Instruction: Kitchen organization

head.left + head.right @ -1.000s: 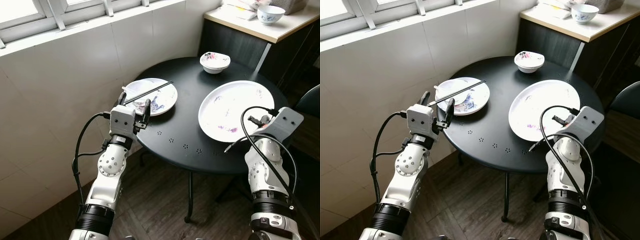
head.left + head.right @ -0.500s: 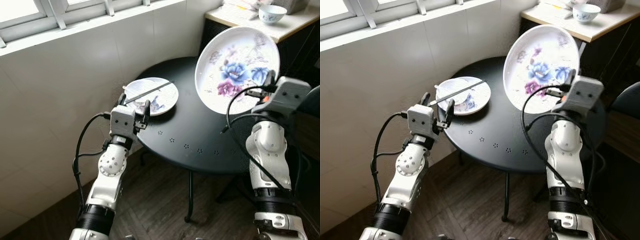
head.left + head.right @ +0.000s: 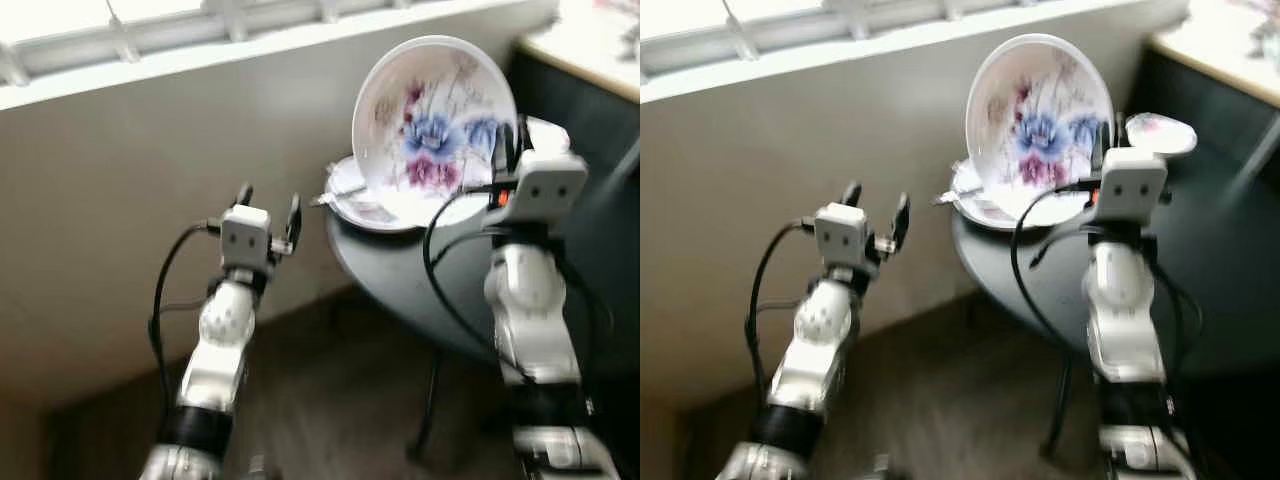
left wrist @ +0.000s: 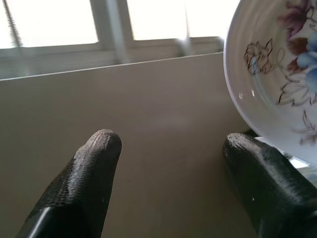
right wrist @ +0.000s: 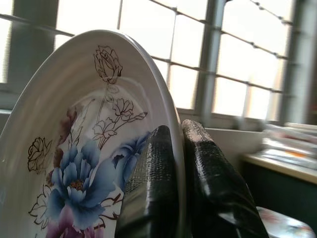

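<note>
Carrying the large white plate with blue and purple flowers (image 3: 432, 130) looks like the step in hand: the right gripper (image 5: 181, 163) pinches its rim, holding it upright above the smaller white plate (image 3: 385, 208) on the round black table (image 3: 420, 290). Next it needs somewhere to set down. The left gripper (image 4: 173, 173) hovers spread, grasping nothing. Half a second ago the view faced farther right.

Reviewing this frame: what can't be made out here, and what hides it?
- Smaller plate on the table: mostly hidden behind the raised floral plate gripped by the right gripper; its contents are unreadable in the eye views.
- Small bowl: motion blur hides its pattern.
- Counter top: cut off by the frame edge and blurred.
</note>
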Robot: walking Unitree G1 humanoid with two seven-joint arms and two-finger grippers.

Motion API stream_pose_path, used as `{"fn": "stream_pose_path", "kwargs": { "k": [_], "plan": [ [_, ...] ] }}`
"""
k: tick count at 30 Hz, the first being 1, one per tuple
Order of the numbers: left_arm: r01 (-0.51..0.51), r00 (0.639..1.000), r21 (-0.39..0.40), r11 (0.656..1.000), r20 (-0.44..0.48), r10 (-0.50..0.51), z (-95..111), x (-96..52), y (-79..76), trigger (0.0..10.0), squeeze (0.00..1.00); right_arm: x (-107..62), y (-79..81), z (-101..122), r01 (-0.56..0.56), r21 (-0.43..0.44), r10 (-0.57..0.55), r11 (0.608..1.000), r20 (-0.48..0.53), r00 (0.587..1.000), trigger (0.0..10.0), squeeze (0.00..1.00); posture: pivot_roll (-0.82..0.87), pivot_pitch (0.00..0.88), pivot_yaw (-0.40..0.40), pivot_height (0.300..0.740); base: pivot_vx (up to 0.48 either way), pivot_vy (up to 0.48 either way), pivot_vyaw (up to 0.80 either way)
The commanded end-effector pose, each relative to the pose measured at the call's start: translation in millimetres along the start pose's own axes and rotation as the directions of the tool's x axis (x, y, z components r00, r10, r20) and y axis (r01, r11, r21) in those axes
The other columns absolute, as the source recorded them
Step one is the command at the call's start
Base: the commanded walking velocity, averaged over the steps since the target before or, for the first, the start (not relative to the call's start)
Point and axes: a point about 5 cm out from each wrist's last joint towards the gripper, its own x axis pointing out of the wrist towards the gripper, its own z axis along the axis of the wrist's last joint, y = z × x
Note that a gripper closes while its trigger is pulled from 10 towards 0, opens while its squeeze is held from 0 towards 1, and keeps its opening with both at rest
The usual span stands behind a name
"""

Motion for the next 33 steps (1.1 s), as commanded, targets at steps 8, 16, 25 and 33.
{"fn": "stream_pose_path", "kwargs": {
  "k": [8, 16, 25, 33],
  "plan": [
    [-0.002, 1.0, 0.001, 1.0, 0.006, 0.002, 0.3, -0.8, -3.3, 10.0, 0.0, 0.9, 9.5, 8.9, -0.091, 0.002, 0.09, 0.996, 0.053, 0.994, 0.0, 0.0, -0.1, 0.0, 0.017, 0.74, 0.0, 0.0, 0.79],
    [-0.005, 1.0, 0.003, 1.0, 0.005, 0.004, -0.1, -0.7, -2.5, 10.0, 0.0, 0.1, 10.2, 5.6, -0.101, 0.012, 0.1, 0.995, 0.034, 0.994, 0.0, 0.0, -0.1, 0.0, 0.019, 0.74, 0.0, 0.0, 0.79],
    [-0.002, 1.0, 0.007, 1.0, 0.005, 0.002, 0.0, -0.4, -2.1, 10.0, 0.0, -0.3, 10.8, 3.5, -0.101, 0.014, 0.1, 0.995, 0.024, 0.995, 0.0, 0.0, -0.09, 0.0, 0.02, 0.74, 0.0, 0.0, 0.79],
    [0.01, 1.0, 0.0, 1.0, 0.019, -0.01, 1.9, -1.3, -2.8, 10.0, 0.0, -1.3, 11.3, 0.0, -0.1, -0.002, 0.1, 0.995, 0.006, 0.995, 0.0, 0.0, -0.09, 0.0, 0.023, 0.74, 0.0, 0.0, 0.79]
  ]
}}
